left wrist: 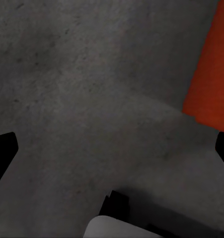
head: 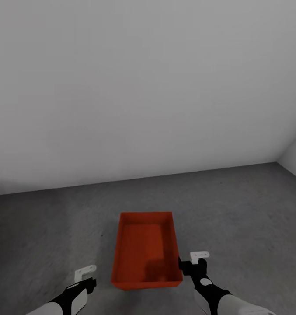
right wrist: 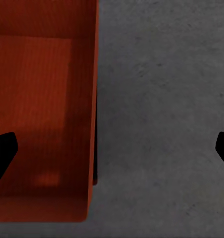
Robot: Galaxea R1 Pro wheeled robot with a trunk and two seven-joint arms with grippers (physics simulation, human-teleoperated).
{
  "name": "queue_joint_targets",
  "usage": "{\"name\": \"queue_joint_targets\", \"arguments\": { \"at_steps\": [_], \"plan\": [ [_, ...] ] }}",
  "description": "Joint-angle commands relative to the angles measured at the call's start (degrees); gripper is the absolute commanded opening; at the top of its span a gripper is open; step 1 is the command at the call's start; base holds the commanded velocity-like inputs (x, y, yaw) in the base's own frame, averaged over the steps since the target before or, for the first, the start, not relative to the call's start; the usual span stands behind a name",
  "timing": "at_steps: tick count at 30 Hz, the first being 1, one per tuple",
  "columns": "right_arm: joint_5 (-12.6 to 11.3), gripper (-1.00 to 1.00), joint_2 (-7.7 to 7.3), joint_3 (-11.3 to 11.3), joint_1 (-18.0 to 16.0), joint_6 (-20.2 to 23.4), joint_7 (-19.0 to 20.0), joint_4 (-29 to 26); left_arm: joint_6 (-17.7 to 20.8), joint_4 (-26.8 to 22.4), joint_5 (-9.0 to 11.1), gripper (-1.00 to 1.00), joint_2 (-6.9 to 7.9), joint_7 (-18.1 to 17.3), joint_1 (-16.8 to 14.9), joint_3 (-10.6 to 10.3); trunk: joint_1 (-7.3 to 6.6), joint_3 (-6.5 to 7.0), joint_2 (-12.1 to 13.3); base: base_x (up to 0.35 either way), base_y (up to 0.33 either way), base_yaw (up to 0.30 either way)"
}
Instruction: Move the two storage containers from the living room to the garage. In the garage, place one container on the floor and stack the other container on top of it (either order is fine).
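Orange-red rectangular open-top storage bin point(head: 146, 250) stacked on another on speckled dark grey concrete floor point(head: 244, 205) between released left end effector point(head: 85, 274) and right end effector point(head: 189, 261); best leaving undisturbed, backing straight away.

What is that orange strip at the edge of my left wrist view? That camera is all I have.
Observer: Two storage containers, stacked on the concrete floor between both arms, near a pale wall.
Operator: Anything inside the top one?
Observer: No. The right wrist view looks onto its bare bottom.
Operator: Is the other arm gripping it?
Observer: No. The right gripper is open, fingers spread across the container's right wall, one over the inside and one over the floor.
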Motion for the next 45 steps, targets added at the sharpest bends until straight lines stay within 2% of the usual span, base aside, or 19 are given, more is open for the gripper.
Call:
{"name": "queue_joint_targets", "arguments": {
  "at_steps": [1,3,4,5,8,22,25,28,31,45],
  "plan": [
    [0.35,1.0,-0.02,0.27,-0.04,0.0,-0.48,0.12,-0.07,-0.01,0.3,1.0,0.0,0.09,-0.02,-0.01,-0.22,0.14,0.38,0.0,0.0,0.0],
    [0.42,1.0,-0.32,0.42,-0.04,0.57,-0.45,0.34,-0.07,-0.01,0.29,1.0,0.0,0.09,-0.02,-0.02,-0.66,0.5,1.19,0.0,0.0,0.0],
    [0.49,1.0,-1.01,0.52,-0.04,1.07,-0.43,0.45,-0.07,-0.01,0.26,1.0,0.0,0.11,-0.02,-0.02,-0.88,0.68,1.59,0.0,0.0,0.0],
    [0.55,1.0,-2.34,0.58,-0.04,1.72,-0.35,0.61,-0.07,-0.01,0.2,1.0,0.0,0.14,-0.02,-0.03,-1.1,0.86,1.99,0.0,0.0,0.0],
    [0.49,1.0,-2.89,0.59,-0.04,1.98,-0.27,0.67,-0.07,-0.01,0.21,1.0,0.0,0.14,-0.02,-0.05,-1.76,1.4,3.19,0.0,0.0,0.0],
    [0.34,1.0,-3.39,0.6,0.32,2.78,-0.42,4.09,0.07,2.93,0.69,1.0,-0.03,0.84,-0.02,-0.08,-1.76,1.4,3.19,0.0,0.0,0.0],
    [0.28,1.0,-3.39,0.6,1.6,2.86,-0.41,4.16,0.15,4.03,0.72,1.0,-0.1,0.74,0.01,-0.1,-1.76,1.4,3.19,0.0,0.0,0.0],
    [0.12,1.0,-3.44,0.6,4.99,2.96,-0.32,4.19,0.3,4.66,0.74,1.0,-0.11,0.49,0.35,-0.11,-1.76,1.4,3.19,0.0,0.0,0.0],
    [0.05,1.0,-3.46,0.6,5.91,2.98,-0.16,4.2,0.26,4.76,0.74,1.0,-0.1,0.31,0.48,-0.11,-1.76,1.4,3.19,0.0,0.0,0.0],
    [0.11,1.0,-3.37,0.6,6.63,5.23,-0.03,4.2,0.06,4.82,0.83,1.0,0.0,0.15,0.51,-0.11,-1.76,1.4,3.19,0.0,0.0,0.0]
  ]
}}
